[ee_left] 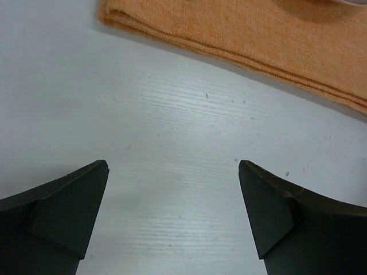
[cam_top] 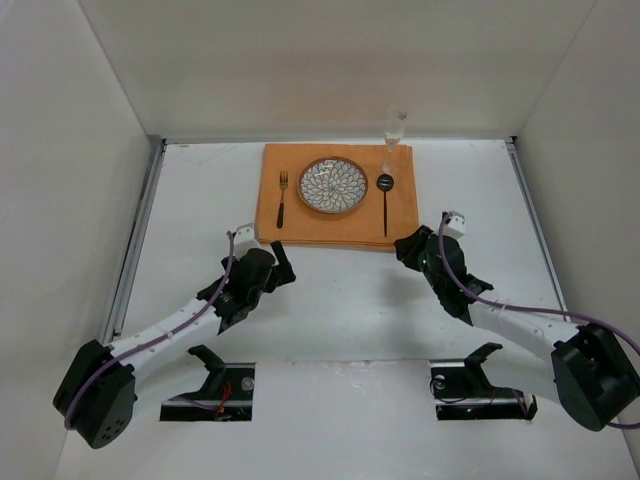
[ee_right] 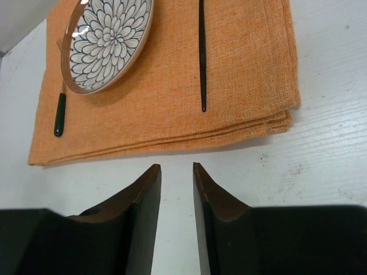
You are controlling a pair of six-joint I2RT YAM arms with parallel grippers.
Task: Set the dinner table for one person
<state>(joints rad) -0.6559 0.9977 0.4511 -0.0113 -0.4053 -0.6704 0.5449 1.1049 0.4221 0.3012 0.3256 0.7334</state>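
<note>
Black-fingered left gripper (ee_left: 173, 166): jaws wide apart, nothing between them, bare white surface beneath. Right gripper (ee_right: 176, 167): jaws drawn nearly together, a thin slit of white showing through, nothing held. Both hang low, just short of the near edge of the orange cloth mat (cam_top: 300, 228), touching none of it.

On the mat: patterned plate (cam_top: 333, 185) in the middle, fork (cam_top: 282, 198) on its left, dark spoon (cam_top: 386, 200) on its right, both lying roughly straight. A clear stemmed glass (cam_top: 394, 130) stands upright at the mat's far right corner. I see no knife.

My read: the setting for one looks complete or very nearly so. What seems left is to draw both arms clear, unless a knife is wanted.

The dinner table (cam_top: 330, 310) lies under everything, running from the arm bases to the back wall. Matte white, flat, metal rails along both side edges. Close up, faint grain lines and a few dark specks.
</note>
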